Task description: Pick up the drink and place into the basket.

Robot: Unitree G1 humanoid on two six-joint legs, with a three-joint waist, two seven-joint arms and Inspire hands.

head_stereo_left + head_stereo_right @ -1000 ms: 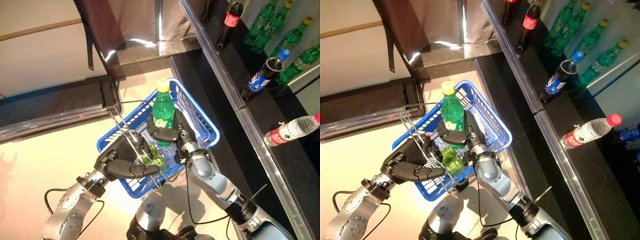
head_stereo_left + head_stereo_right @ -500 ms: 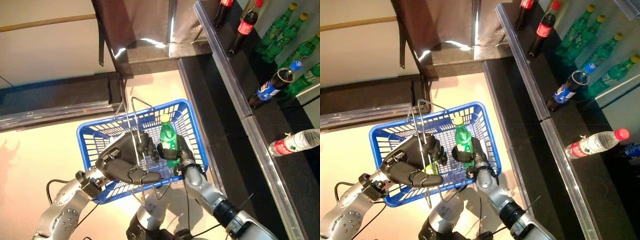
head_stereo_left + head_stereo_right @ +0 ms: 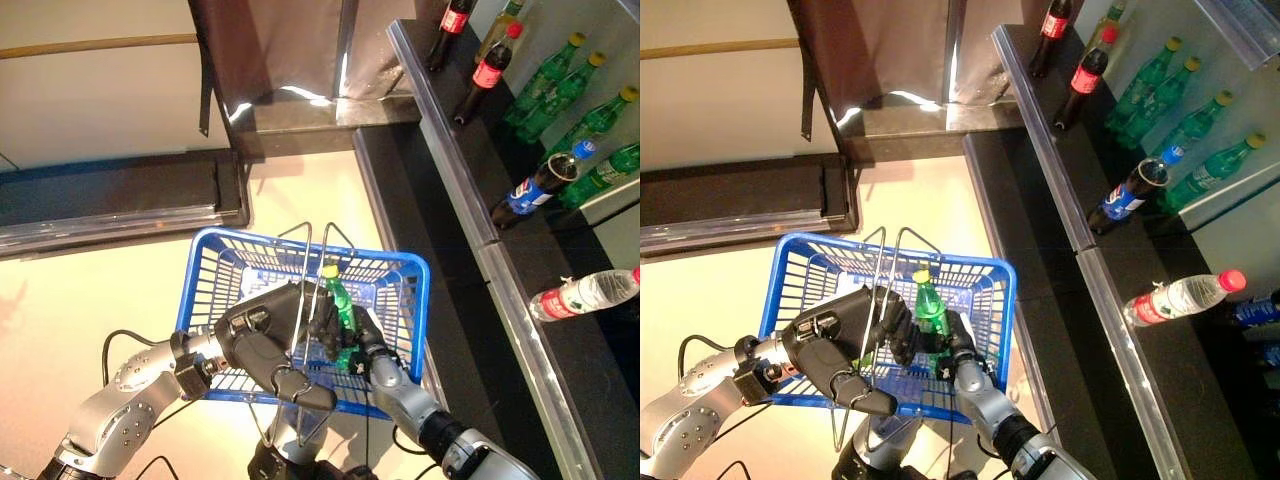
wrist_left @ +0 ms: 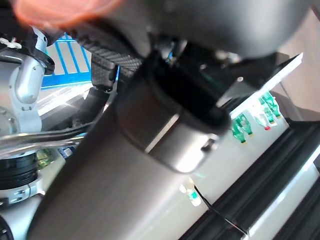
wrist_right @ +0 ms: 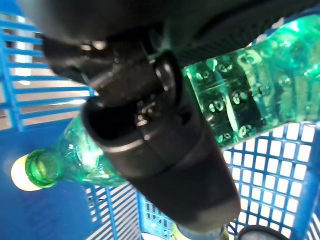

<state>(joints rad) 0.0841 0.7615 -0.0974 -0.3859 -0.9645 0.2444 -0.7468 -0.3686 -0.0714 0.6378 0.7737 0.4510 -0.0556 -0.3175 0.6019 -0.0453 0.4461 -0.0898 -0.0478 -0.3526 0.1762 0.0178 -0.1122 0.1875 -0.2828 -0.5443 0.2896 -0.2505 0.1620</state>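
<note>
The blue basket (image 3: 412,275) hangs raised in front of me. My left hand (image 3: 262,348) is shut on its thin wire handles (image 3: 308,250). A green drink bottle (image 3: 338,303) with a yellow cap stands tilted low inside the basket. My right hand (image 3: 366,350) reaches into the basket from the near side and is shut on the bottle's lower body. In the right wrist view my right hand (image 5: 150,130) wraps the green bottle (image 5: 245,95), with the basket's blue mesh (image 5: 265,160) behind it. Another green bottle lies on the basket bottom, mostly hidden.
A long black shelf (image 3: 560,250) with a metal front edge runs along the right. On it stand cola bottles (image 3: 486,70), green bottles (image 3: 560,70), a dark bottle with a blue label (image 3: 535,185) and a water bottle (image 3: 585,295). A dark panel (image 3: 270,45) stands ahead.
My right hand has lowered the green bottle from above the rim down into the blue basket. The basket has swung nearer and more square in front. The camera has shifted.
</note>
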